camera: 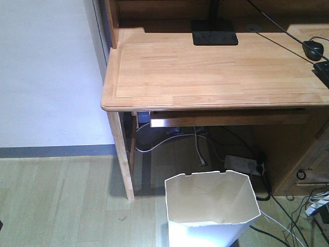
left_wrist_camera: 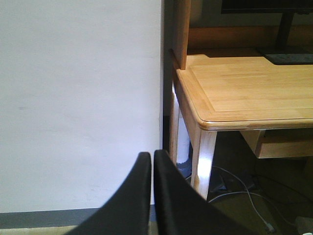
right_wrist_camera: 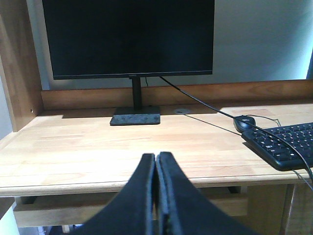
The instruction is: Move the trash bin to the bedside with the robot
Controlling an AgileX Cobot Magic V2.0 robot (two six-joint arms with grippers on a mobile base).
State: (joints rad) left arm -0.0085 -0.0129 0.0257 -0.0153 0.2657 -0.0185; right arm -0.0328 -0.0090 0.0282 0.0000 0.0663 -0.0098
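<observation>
The white trash bin [camera: 212,208] stands on the floor at the bottom of the front view, just before the wooden desk [camera: 205,72], its angular rim open and its inside empty. No bed shows in any view, so the bedside is out of view. My left gripper [left_wrist_camera: 152,159] is shut with nothing in it and faces the white wall beside the desk's left corner. My right gripper [right_wrist_camera: 156,159] is shut and empty too, level with the desk's front edge and pointing at the monitor. Neither gripper appears in the front view.
A black monitor [right_wrist_camera: 128,36] on a stand, a mouse [right_wrist_camera: 244,122] and a keyboard [right_wrist_camera: 286,144] sit on the desk. Under the desk lie a power strip [camera: 241,164] and loose cables [camera: 175,136]. A white wall [camera: 46,72] stands left; a desk leg [camera: 122,159] is near the bin.
</observation>
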